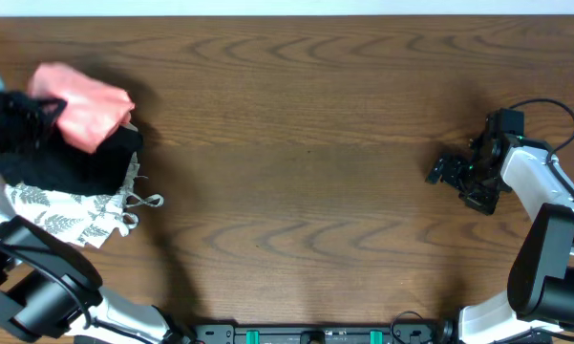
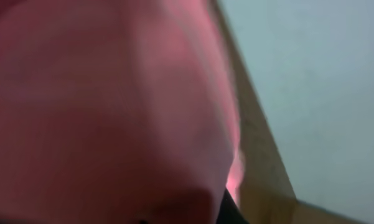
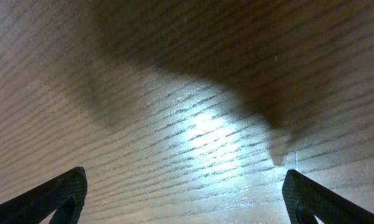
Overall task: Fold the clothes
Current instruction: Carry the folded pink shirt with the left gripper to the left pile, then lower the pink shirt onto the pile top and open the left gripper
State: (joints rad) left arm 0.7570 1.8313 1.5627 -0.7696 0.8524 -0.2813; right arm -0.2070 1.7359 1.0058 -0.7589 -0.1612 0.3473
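The T-shirt [image 1: 88, 107] lies bunched at 9 o'clock on the table [image 1: 306, 143], atop a black garment [image 1: 86, 164]. Our left gripper [image 1: 36, 109] is closed, seemingly pinching it. Our right gripper [image 1: 437, 173] gapes wide and empty at 3 o'clock. A one-handed pull could drag the black garment along. Our left wrist view shows mostly pink cloth, and only the overhead view shows the pile.

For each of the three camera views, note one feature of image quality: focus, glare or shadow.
Overhead: sharp and evenly lit, with soft shadows beside the arms on the table. Left wrist: out of focus, the pink T-shirt so close that it fills most of the frame as a blur. Right wrist: a bright glare patch on the table, a broad dark shadow above it, and the open right gripper dark at the lower corners.
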